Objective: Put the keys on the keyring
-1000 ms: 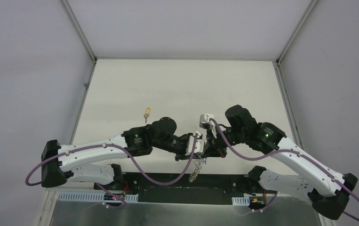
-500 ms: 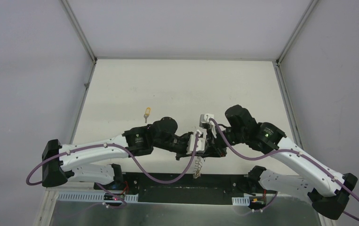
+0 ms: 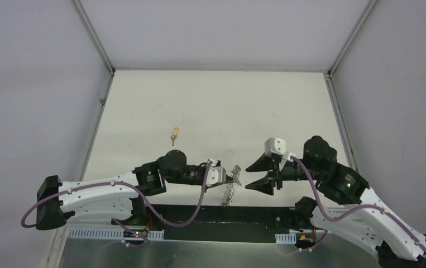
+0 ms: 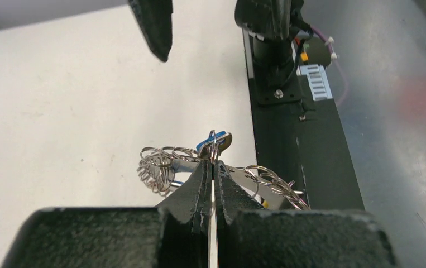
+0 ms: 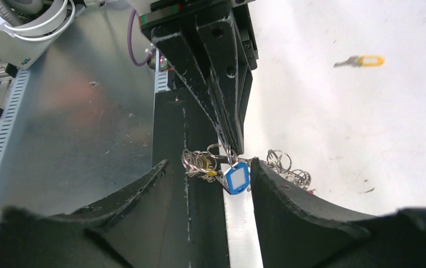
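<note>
Left gripper (image 3: 224, 178): jaws are pressing together on a wire loop of the keyring (image 3: 230, 192), and no gap is showing between its fingers (image 4: 196, 187) in the wrist view

The keyring is drooping in grey coils to either side of the left gripper's tips. Directly below those tips the near edge of the table (image 3: 216, 100) is meeting the black base strip (image 3: 255, 215). Cannot tell whether the lowest coils are touching either surface

A blue-headed key (image 5: 237, 177) is sitting just at the left gripper's fingertips, in among the coils. Cannot tell whether it is threaded onto the ring

Right gripper (image 3: 249, 177): jaws are standing apart and holding nothing. It is pointing straight at the left gripper's tips, just clear of them. In its wrist view its two fingers (image 5: 288, 206) are flanking the blue head without touching it

A yellow-headed key (image 3: 174, 134) is lying flat on the table, well apart from the left gripper, beyond it toward the far wall and on the left arm's side
</note>
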Robot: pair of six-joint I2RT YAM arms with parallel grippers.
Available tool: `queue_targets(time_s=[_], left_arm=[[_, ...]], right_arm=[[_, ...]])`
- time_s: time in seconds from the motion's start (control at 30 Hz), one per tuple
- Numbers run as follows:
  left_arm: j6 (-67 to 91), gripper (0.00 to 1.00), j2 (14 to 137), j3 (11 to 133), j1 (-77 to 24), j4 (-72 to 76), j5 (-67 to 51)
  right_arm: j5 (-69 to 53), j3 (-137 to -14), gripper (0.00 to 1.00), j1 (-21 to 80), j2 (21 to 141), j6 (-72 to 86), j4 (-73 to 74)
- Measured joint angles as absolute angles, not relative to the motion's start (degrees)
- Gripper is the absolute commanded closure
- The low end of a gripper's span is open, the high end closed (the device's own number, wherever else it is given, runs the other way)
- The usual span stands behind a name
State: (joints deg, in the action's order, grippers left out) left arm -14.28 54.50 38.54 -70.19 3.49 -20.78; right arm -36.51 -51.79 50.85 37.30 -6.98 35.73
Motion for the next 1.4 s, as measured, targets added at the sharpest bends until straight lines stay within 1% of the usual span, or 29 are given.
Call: queue_targets(time_s=[0.17, 0.4, 0.47, 0.63, 0.9, 1.03, 1.1, 1.2, 1.4], left_arm=[[-13.65, 1.0, 51.07, 32.47, -70.19, 15.38, -20.12], [-12.49, 1.0, 50.24, 28.4, -70.19, 29.34, -19.81], [-12.29, 1.0, 50.3, 28.08, -70.19, 32.01, -19.9], [-11.55, 1.0, 50.61, 28.01, -70.19, 35.97, -20.1], [-11.14, 1.0, 50.61, 28.01, -70.19, 36.84, -20.51], [-11.0, 1.0, 50.61, 28.01, -70.19, 36.86, -21.26], [-11.0, 1.0, 50.61, 28.01, -70.19, 36.86, -21.34], [-10.98, 1.0, 50.61, 28.01, -70.19, 36.86, -21.37], [-10.83, 1.0, 50.33, 28.01, -70.19, 36.53, -21.34]], right_arm=[[-36.27, -47.75, 0.5, 50.85, 30.5, -6.92, 31.09], [-38.15, -46.61, 0.59, 50.85, 30.52, -6.9, 28.05], [-39.05, -46.59, 0.6, 50.85, 31.35, -6.74, 27.16], [-39.42, -46.57, 0.61, 50.85, 33.04, -6.57, 25.69], [-36.14, -45.6, 0.59, 50.87, 33.01, -6.59, 25.52], [-35.7, -45.6, 0.61, 50.87, 33.28, -6.61, 25.5], [-35.53, -45.6, 0.65, 50.87, 33.67, -6.63, 25.52], [-35.31, -45.6, 0.78, 50.87, 33.98, -6.9, 25.54], [-34.3, -45.01, 0.96, 50.83, 32.56, -7.29, 25.74]])
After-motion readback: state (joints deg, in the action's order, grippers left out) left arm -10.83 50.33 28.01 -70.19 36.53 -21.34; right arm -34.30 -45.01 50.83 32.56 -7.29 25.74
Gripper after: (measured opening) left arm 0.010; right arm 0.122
